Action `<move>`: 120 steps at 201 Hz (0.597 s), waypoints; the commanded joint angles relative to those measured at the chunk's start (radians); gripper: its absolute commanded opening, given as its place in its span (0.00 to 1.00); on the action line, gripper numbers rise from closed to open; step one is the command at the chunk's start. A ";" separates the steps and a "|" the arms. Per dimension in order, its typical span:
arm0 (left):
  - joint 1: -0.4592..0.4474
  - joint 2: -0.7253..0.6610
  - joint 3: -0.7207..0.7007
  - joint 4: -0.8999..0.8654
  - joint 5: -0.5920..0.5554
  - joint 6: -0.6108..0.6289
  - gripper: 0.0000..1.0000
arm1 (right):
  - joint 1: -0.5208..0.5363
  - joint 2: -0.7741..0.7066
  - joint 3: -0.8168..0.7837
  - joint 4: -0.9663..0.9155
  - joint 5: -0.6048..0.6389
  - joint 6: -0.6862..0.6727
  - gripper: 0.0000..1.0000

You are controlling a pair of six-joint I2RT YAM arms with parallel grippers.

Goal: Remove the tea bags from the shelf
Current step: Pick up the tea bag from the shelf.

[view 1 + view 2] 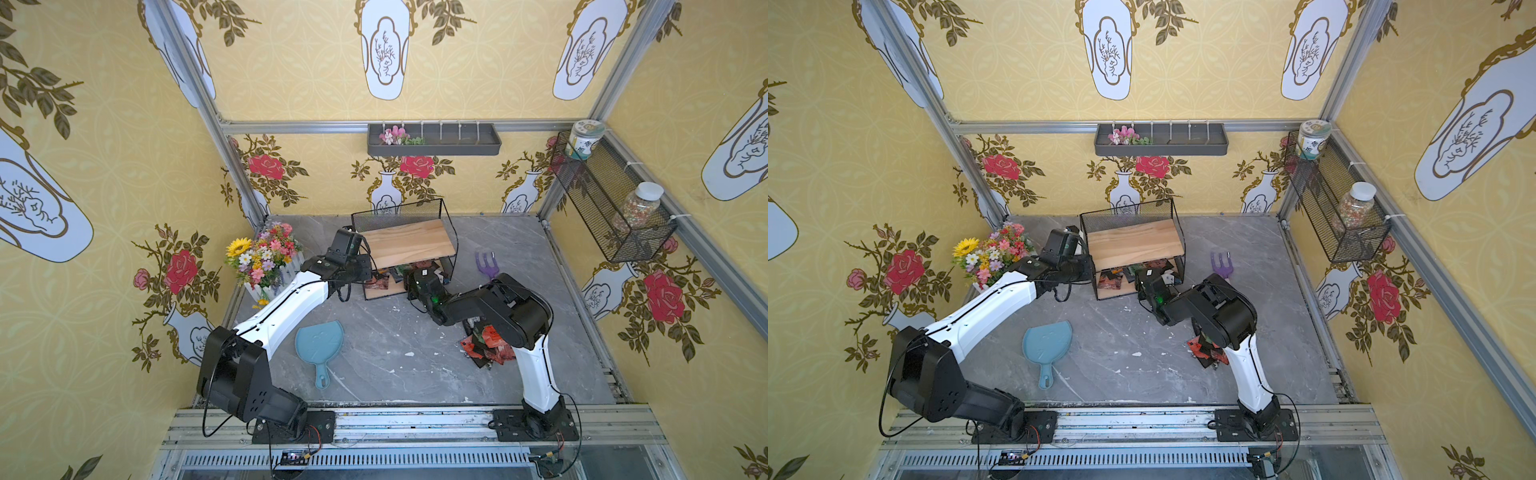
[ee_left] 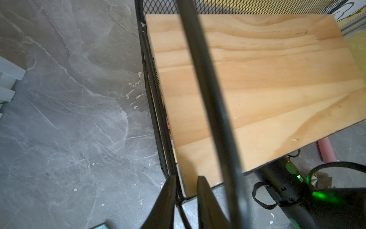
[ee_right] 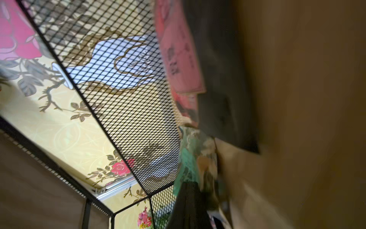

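Observation:
The shelf, a two-tier black wire rack, stands at the back of the table with a bare top board. Several tea bags lie on its lower board. My left gripper is open around the wire post at the shelf's front left corner. My right gripper reaches into the lower tier and is shut on a green tea bag; red and black tea bags lie beyond it. More tea bags are piled on the table under my right arm.
A flower bouquet stands left of the shelf. A blue fan-shaped dish lies mid-table, and a purple garden fork lies right of the shelf. A grey wall tray and a mesh basket with jars hang on the walls.

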 commanded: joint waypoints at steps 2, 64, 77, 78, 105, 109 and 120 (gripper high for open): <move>0.001 0.009 -0.003 -0.020 -0.012 -0.001 0.24 | 0.001 0.008 0.012 -0.091 0.033 0.030 0.00; 0.002 0.010 0.001 -0.018 -0.013 0.002 0.24 | 0.025 -0.081 0.031 -0.434 -0.014 0.068 0.00; 0.001 0.010 0.003 -0.018 -0.013 0.003 0.24 | 0.028 -0.095 0.029 -0.466 -0.022 0.071 0.00; 0.001 0.010 0.003 -0.018 -0.013 0.003 0.24 | 0.028 -0.096 0.027 -0.470 -0.022 0.072 0.00; 0.002 0.009 0.001 -0.019 -0.014 0.005 0.24 | 0.034 -0.128 0.002 -0.502 -0.019 0.077 0.00; 0.001 0.007 0.000 -0.018 -0.013 0.003 0.24 | 0.034 -0.128 -0.001 -0.495 -0.019 0.079 0.00; 0.003 0.005 -0.002 -0.018 -0.014 0.003 0.24 | 0.036 -0.130 -0.008 -0.484 -0.023 0.083 0.00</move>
